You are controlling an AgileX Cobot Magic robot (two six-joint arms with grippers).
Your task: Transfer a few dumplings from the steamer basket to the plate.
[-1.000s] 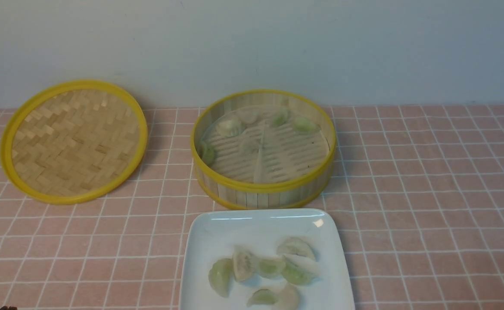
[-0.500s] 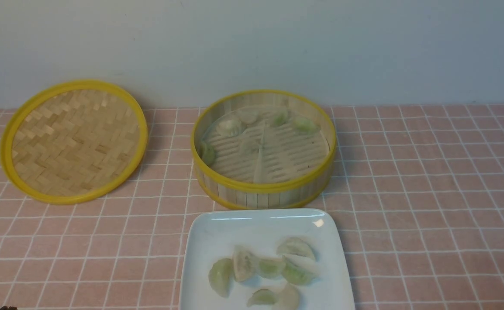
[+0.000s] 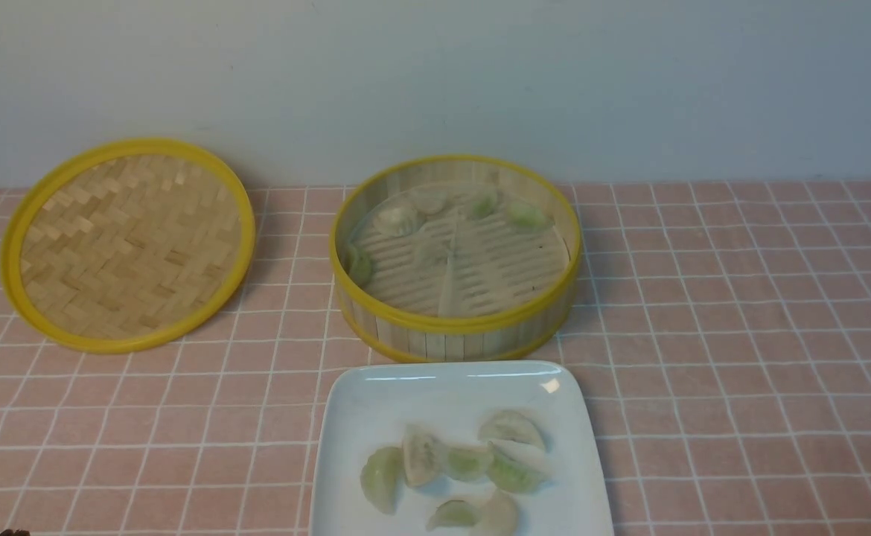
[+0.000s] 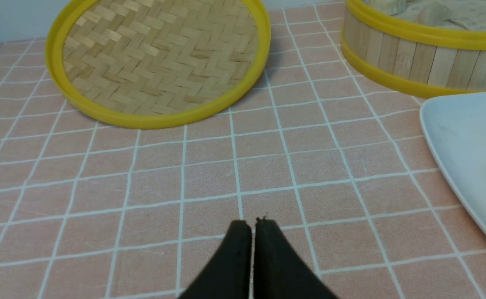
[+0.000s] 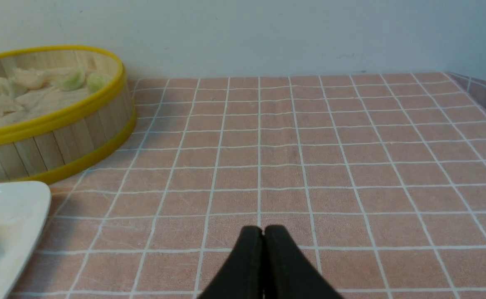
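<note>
Staged tabletop: pink checked cloth (image 3: 741,313), bare wall (image 3: 435,74).

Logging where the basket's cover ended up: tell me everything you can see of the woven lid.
The woven lid is a round, shallow bamboo disc: a herringbone weave of pale tan strips inside a bright yellow rim. It appears propped, its far edge raised towards the wall and its near edge on the pink checked tablecloth. It sits to the left of the steamer basket, clear of it, with a strip of cloth between them. Nothing lies on it, and neither hand is near it.
</note>
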